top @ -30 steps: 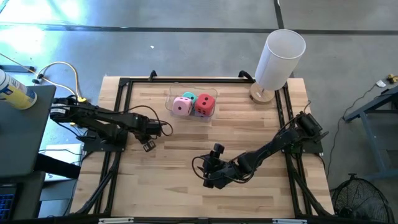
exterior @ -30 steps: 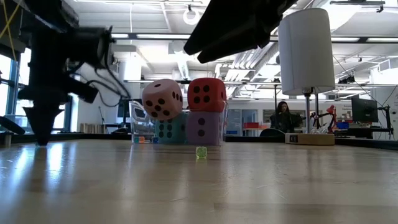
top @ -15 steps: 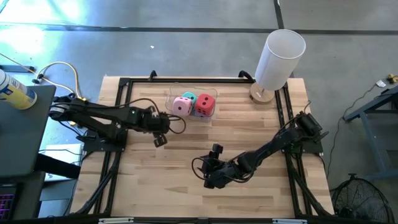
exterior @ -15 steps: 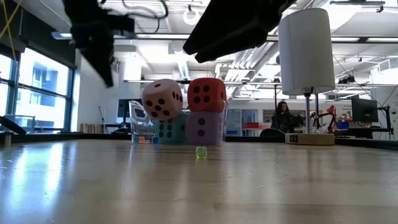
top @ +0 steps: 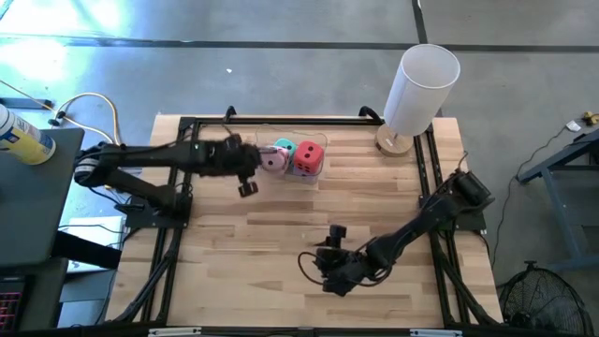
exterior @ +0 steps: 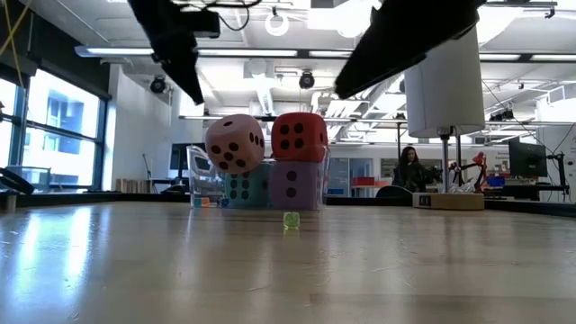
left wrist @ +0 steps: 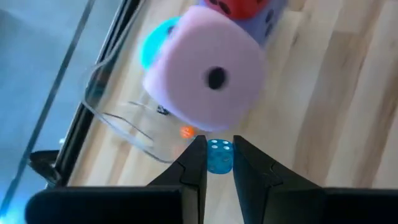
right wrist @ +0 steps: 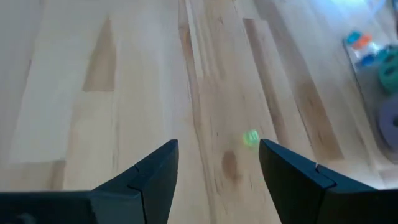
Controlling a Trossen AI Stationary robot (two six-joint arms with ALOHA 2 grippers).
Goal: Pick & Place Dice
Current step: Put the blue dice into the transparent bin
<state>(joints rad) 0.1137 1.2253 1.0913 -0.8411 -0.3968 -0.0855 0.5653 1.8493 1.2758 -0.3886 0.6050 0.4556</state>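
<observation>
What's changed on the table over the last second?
The left gripper, shut on a small blue die, swung from the table's left side to beside the pink die. The right gripper drew back slightly toward the near edge, open. The dice stack and small green die stayed put.

A pink die (exterior: 235, 142) and red die (exterior: 299, 136) with dark pips top a teal die (exterior: 243, 187) and purple die (exterior: 294, 186), near a tiny green die (exterior: 291, 220) on pale wood

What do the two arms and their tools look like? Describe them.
Both arms are dark, nearly black, built of slim jointed segments with loose black cables looping beside them. The left tool and the right tool each end in two flat, angular, matte dark fingers. No markings are readable.
</observation>
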